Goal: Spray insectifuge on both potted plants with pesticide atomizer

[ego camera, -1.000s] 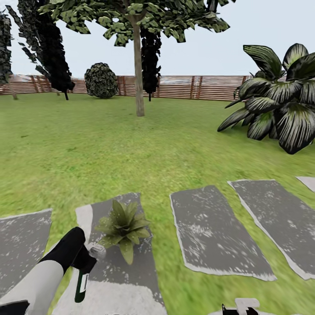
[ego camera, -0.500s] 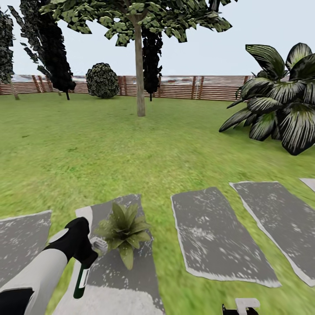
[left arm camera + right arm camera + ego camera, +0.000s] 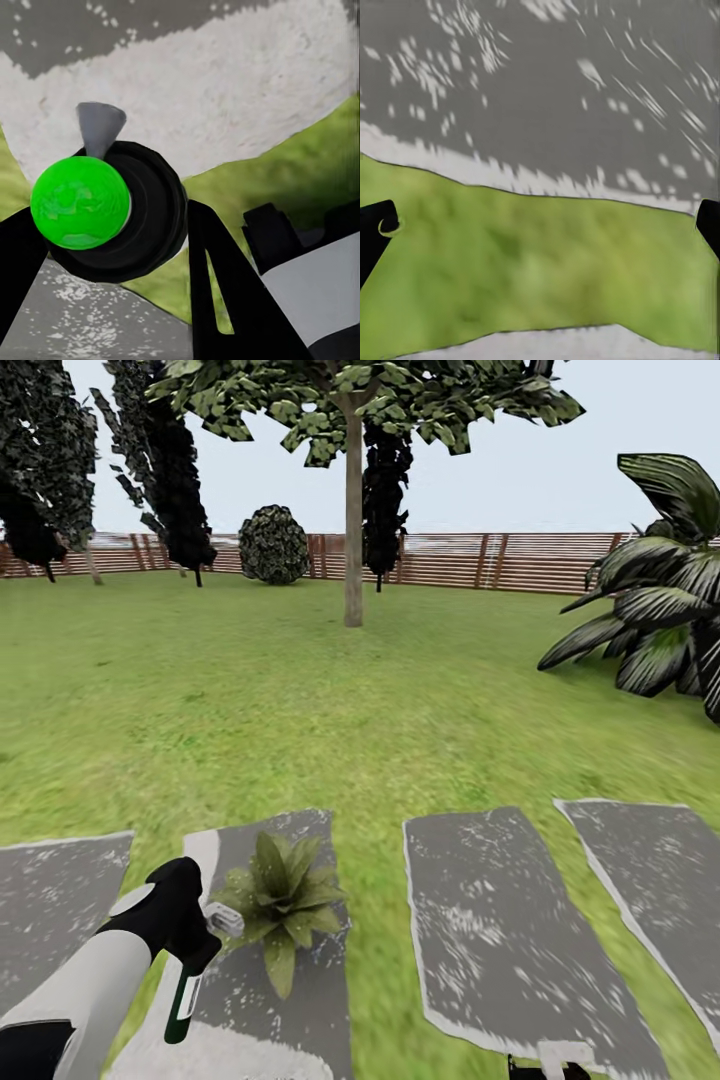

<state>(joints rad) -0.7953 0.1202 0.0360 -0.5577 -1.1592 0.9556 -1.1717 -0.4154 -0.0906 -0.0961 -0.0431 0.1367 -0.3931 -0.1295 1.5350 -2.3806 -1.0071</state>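
My left gripper (image 3: 190,942) is shut on the pesticide atomizer (image 3: 183,1000). The bottle's dark green body hangs down, and the gripper's white piece sits right beside the leaves of a potted plant (image 3: 282,895). That low green rosette stands on a grey stepping slab (image 3: 305,1000). The left wrist view looks at the atomizer (image 3: 142,217) from above, with its bright green top between the two black fingers (image 3: 217,292). My right gripper (image 3: 540,229) is open over grass and a slab edge, holding nothing; its top peeks in at the head view's lower edge (image 3: 548,1060). The second potted plant is out of view.
Grey stepping slabs (image 3: 500,930) run in a row across the lawn (image 3: 300,700). A thin-trunked tree (image 3: 353,540) stands mid-lawn and a big dark-leaved bush (image 3: 660,620) at the right. A brown slat fence (image 3: 450,560) closes off the back.
The whole view has shifted, so the camera turned left. My left arm rose a little with the atomizer; the gripper stays beside the plant.
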